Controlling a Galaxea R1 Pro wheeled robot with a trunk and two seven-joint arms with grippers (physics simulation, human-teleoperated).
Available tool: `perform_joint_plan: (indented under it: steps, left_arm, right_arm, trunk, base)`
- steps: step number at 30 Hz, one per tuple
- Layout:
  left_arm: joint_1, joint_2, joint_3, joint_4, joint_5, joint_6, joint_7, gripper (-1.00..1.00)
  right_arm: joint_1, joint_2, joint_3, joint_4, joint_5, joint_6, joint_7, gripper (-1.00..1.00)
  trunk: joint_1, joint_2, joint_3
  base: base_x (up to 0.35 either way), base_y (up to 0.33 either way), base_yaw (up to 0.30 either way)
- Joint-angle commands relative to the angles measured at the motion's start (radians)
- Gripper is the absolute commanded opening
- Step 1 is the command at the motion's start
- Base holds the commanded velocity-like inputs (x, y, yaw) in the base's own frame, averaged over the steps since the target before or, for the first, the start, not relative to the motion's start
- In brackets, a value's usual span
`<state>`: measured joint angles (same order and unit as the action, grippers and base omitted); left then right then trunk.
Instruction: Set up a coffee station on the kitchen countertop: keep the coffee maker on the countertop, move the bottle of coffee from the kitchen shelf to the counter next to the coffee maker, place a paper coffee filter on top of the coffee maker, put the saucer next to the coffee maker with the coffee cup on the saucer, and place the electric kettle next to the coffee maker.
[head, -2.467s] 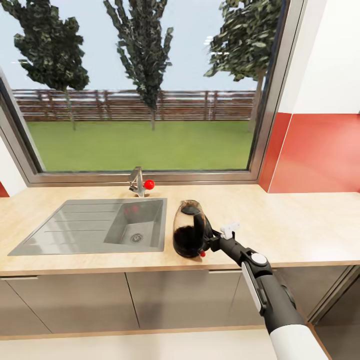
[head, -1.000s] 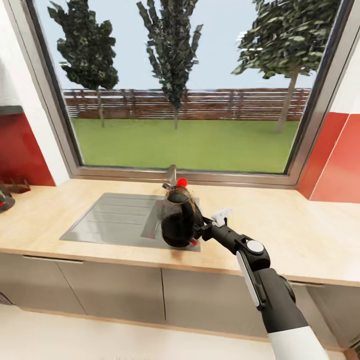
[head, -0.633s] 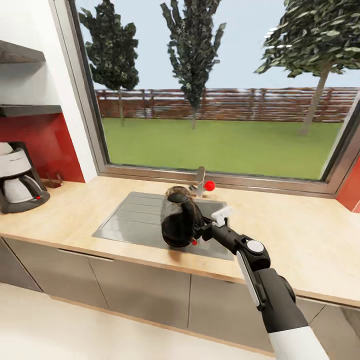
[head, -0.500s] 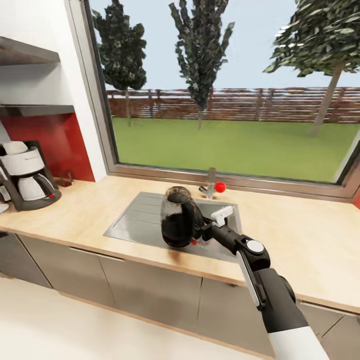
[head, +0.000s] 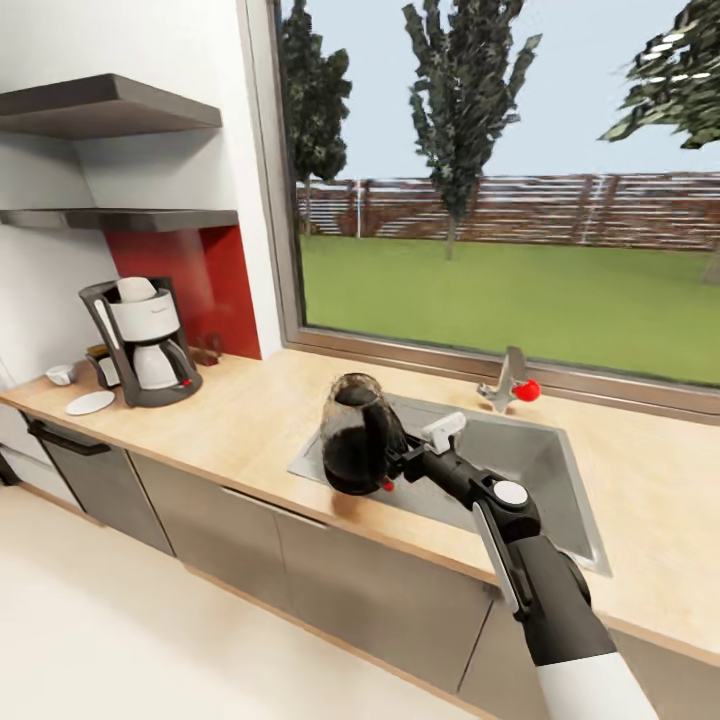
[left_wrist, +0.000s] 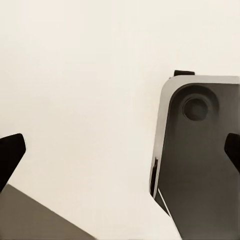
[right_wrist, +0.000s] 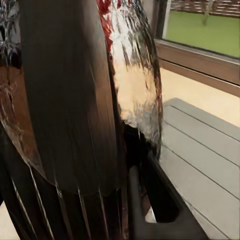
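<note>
Electric kettle (head: 357, 436): rounded, dark-tinted glass

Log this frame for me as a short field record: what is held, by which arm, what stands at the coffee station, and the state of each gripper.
held item: electric kettle, carried above the kitchen countertop beside the sink
holding arm: right gripper, shut on the kettle's handle
left gripper: fingertips wide apart, nothing between them
coffee maker: upright on the countertop below the kitchen shelf, something white on its top
saucer: flat on the countertop beside the coffee maker
coffee cup: on the countertop, apart from the saucer
</note>
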<state>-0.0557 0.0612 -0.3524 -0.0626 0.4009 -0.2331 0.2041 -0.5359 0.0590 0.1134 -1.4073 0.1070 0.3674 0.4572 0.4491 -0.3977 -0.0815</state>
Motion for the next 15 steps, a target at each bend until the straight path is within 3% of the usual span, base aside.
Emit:
perform_joint_plan:
  steps: [1,15]
  left_arm:
    - [-0.001,0.0,-0.008,0.0,0.007,-0.002,0.003,1.0]
    - [0.0,0.0,-0.01,0.0,0.007,-0.002,0.003,1.0]
  right_arm:
    - [-0.001,0.001,-0.001,-0.002,0.006,0.004,0.006,-1.0]
    - [-0.001,0.001,-0.002,-0.001,0.006,0.004,0.007,-1.0]
  trunk:
    - [0.001,-0.002,-0.002]
    - [0.001,-0.002,-0.002]
  base:
    - [0.173,0.305,0.274]
    - [0.223,0.273,0.274]
